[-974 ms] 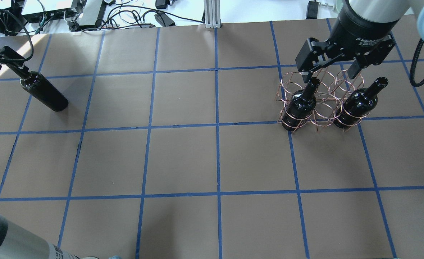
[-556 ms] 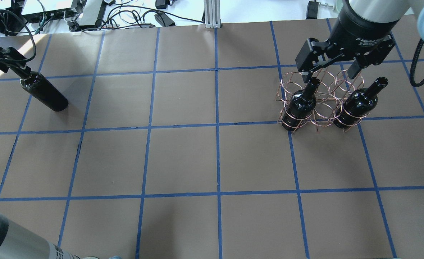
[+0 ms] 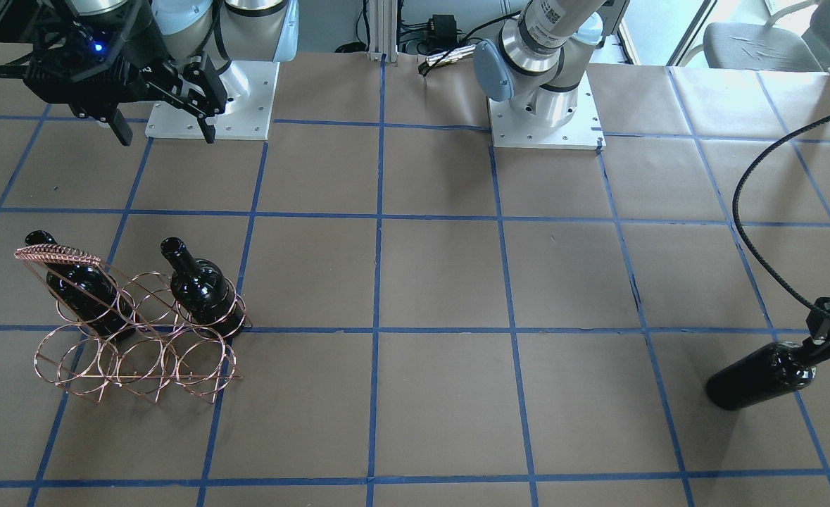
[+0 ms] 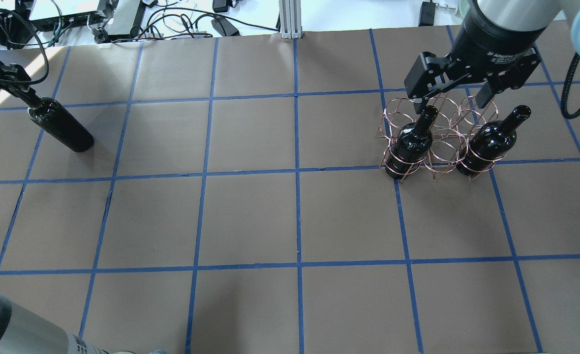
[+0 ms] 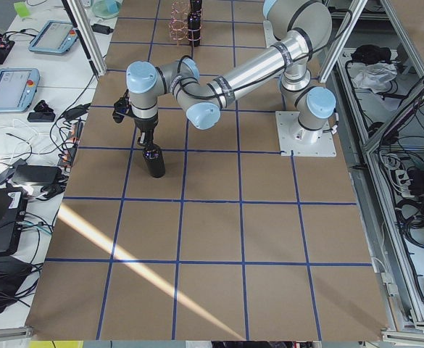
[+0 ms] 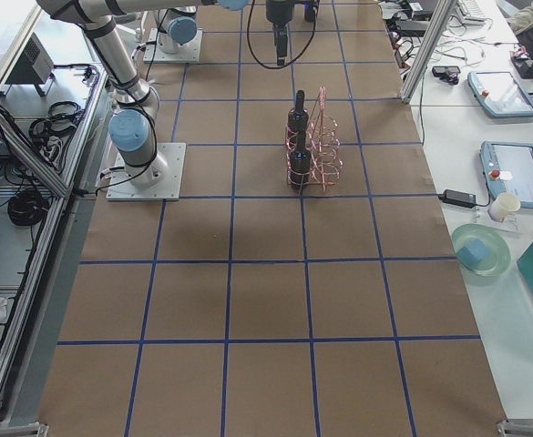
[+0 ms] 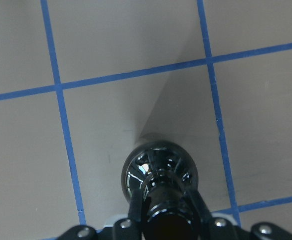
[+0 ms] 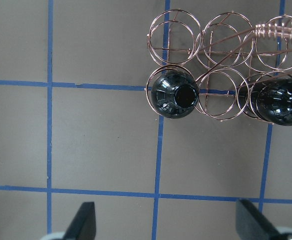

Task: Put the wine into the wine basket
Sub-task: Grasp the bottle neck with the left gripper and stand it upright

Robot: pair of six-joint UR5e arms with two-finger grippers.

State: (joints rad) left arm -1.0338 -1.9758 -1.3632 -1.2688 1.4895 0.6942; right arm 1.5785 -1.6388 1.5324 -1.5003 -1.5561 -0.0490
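One wine bottle (image 4: 61, 129) stands upright at the table's far left, and also shows in the front view (image 3: 759, 373) and the left side view (image 5: 154, 161). My left gripper (image 4: 18, 91) is shut on its neck; the left wrist view shows the fingers (image 7: 136, 212) on either side of the neck. The copper wire basket (image 4: 446, 147) stands at the far right, with two bottles (image 4: 412, 142) (image 4: 489, 140) in its near corner rings. My right gripper (image 4: 450, 104) hangs open and empty above the basket (image 8: 202, 35).
The table is brown paper with a blue tape grid. Cables and electronics (image 4: 122, 19) lie beyond the far edge. A black cable (image 3: 745, 211) loops from the left arm. The arm bases (image 3: 545, 105) stand at the robot's side of the table.
My left gripper has shifted slightly on the bottle's neck. The bottle's base stays in place. My right gripper and the basket have not moved.
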